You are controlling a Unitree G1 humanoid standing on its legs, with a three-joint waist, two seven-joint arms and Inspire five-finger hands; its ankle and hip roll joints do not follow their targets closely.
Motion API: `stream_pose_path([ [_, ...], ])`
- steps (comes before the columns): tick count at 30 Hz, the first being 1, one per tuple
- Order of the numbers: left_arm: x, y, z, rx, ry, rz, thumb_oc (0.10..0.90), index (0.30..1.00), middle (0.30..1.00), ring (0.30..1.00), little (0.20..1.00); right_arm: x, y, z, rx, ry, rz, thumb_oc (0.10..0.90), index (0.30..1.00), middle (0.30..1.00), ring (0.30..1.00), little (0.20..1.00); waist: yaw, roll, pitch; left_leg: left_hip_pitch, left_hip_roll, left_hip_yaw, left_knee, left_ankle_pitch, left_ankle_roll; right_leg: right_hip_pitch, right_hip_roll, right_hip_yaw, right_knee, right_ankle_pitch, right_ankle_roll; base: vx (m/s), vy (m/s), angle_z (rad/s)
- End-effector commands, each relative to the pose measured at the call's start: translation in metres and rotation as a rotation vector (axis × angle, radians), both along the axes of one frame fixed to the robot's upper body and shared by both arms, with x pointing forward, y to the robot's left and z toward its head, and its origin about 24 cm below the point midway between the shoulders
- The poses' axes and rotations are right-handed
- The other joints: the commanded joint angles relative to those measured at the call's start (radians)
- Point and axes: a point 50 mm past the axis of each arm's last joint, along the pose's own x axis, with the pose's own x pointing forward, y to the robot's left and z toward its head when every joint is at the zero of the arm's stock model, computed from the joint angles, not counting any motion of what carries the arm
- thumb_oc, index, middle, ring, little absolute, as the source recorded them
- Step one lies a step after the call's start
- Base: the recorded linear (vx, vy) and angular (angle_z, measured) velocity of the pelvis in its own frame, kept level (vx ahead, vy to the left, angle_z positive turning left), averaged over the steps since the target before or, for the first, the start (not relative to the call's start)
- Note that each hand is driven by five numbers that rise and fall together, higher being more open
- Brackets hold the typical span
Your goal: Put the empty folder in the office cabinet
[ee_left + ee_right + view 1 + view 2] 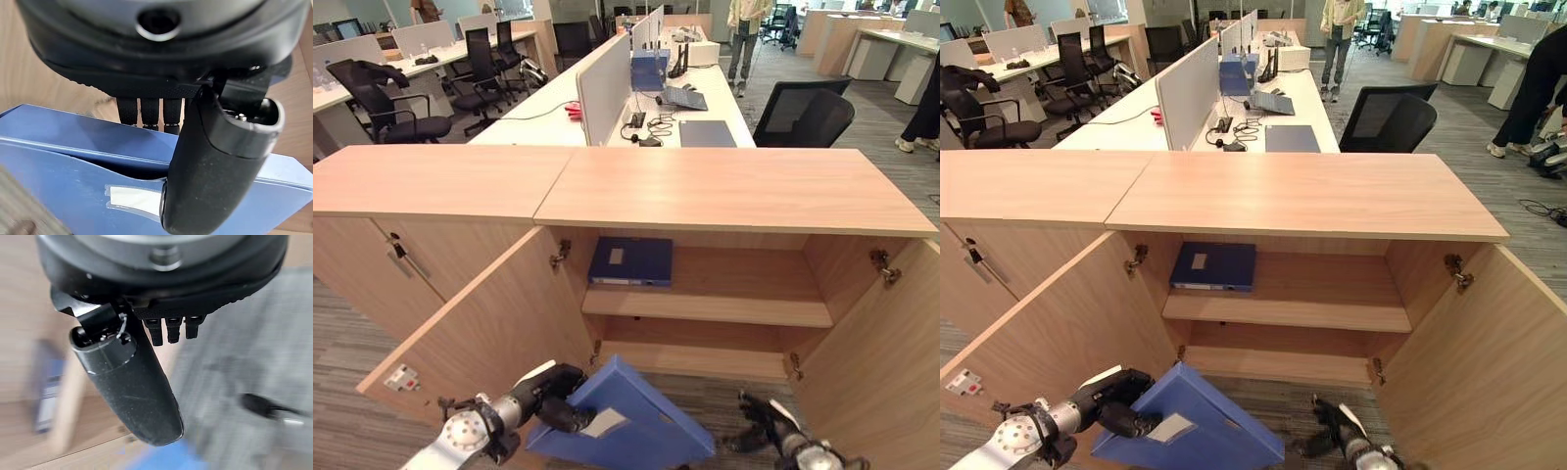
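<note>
Low in the frame, the left hand [553, 397] pinches the blue folder [636, 421] before the open cabinet [734, 191]. Lower right, the right hand [759, 416] hangs empty, fingers relaxed.

Grey carpet [891, 176] runs under white desks [705, 103] and black office chairs [808, 117].

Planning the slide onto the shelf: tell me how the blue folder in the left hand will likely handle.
The blue folder probably stays stiff: it keeps flat faces though the left hand pinches only one edge. Likely light, since thumb and fingers alone carry it. Its covers gape in the left wrist view, so it may splay open when pushed.
</note>
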Motion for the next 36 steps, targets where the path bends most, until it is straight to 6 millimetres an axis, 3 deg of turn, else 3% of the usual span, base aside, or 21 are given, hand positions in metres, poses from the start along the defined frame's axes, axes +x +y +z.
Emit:
stream_pose_path([
  [1, 0.044, 0.007, 0.054, 0.123, -0.37, -0.02, 0.4, 0.3, 0.3, 0.3, 0.3, 0.048, -0.025, 0.057, -0.221, -0.265, 0.168, 0.8, 0.9, 0.9, 0.9, 0.9, -0.004, -0.009, -0.001, -0.025, -0.027, -0.058, -0.002, -0.054, -0.018, 0.121, 0.013, -0.025, 0.009, -0.171, 0.061, 0.0, 0.0, 0.0],
  [6, 0.051, 0.008, 0.067, 0.197, -0.499, 0.029, 0.4, 0.3, 0.3, 0.3, 0.3, 0.061, -0.022, 0.082, -0.361, -0.346, 0.32, 0.8, 0.9, 0.9, 0.9, 0.9, 0.009, -0.014, 0.001, -0.027, -0.029, -0.058, -0.002, -0.046, -0.017, 0.12, 0.011, -0.029, 0.009, -0.165, 0.056, 0.0, -0.001, 0.03],
  [13, 0.061, -0.006, 0.08, 0.127, -0.597, 0.052, 0.4, 0.3, 0.3, 0.3, 0.3, 0.071, 0.007, 0.081, -0.264, -0.364, 0.378, 0.8, 0.9, 0.9, 0.9, 0.9, 0.02, -0.016, 0.006, -0.03, -0.032, -0.068, -0.002, -0.04, -0.017, 0.12, 0.009, -0.033, 0.009, -0.162, 0.049, 0.0, 0.0, 0.0],
  [19, 0.067, -0.012, 0.092, 0.118, -0.654, 0.011, 0.4, 0.3, 0.3, 0.3, 0.3, 0.083, 0.042, 0.098, -0.095, -0.422, 0.493, 0.8, 0.9, 0.9, 0.9, 0.9, 0.03, -0.017, 0.003, -0.031, -0.033, -0.073, -0.002, -0.037, -0.02, 0.12, 0.008, -0.037, 0.009, -0.163, 0.049, 0.0, 0.0, 0.0],
  [25, 0.071, -0.023, 0.103, 0.034, -0.694, -0.016, 0.4, 0.3, 0.3, 0.3, 0.3, 0.088, 0.054, 0.105, -0.025, -0.442, 0.53, 0.8, 0.9, 0.9, 0.9, 0.9, 0.034, -0.016, 0.001, -0.03, -0.034, -0.074, -0.002, -0.037, -0.021, 0.122, 0.005, -0.041, 0.009, -0.162, 0.05, 0.0, -0.001, 0.02],
  [31, 0.072, -0.034, 0.117, -0.036, -0.74, -0.062, 0.4, 0.3, 0.3, 0.3, 0.3, 0.096, 0.061, 0.111, -0.051, -0.488, 0.549, 0.8, 0.9, 0.9, 0.9, 0.9, 0.036, -0.013, -0.002, -0.027, -0.033, -0.075, -0.002, -0.037, -0.021, 0.123, 0.005, -0.041, 0.009, -0.162, 0.05, 0.0, -0.001, 0.03],
  [32, 0.073, -0.043, 0.127, -0.067, -0.755, -0.134, 0.4, 0.3, 0.3, 0.3, 0.3, 0.101, 0.066, 0.118, -0.09, -0.528, 0.586, 0.8, 0.9, 0.9, 0.9, 0.9, 0.037, -0.011, -0.005, -0.028, -0.032, -0.075, -0.002, -0.037, -0.021, 0.123, 0.006, -0.041, 0.009, -0.163, 0.05, 0.0, 0.0, 0.0],
  [36, 0.073, -0.048, 0.136, -0.084, -0.757, -0.192, 0.4, 0.3, 0.3, 0.3, 0.3, 0.106, 0.07, 0.128, -0.14, -0.573, 0.625, 0.8, 0.9, 0.9, 0.9, 0.9, 0.037, -0.008, -0.007, -0.026, -0.031, -0.077, -0.002, -0.037, -0.021, 0.124, 0.006, -0.043, 0.009, -0.163, 0.052, 0.0, 0.0, 0.0],
])
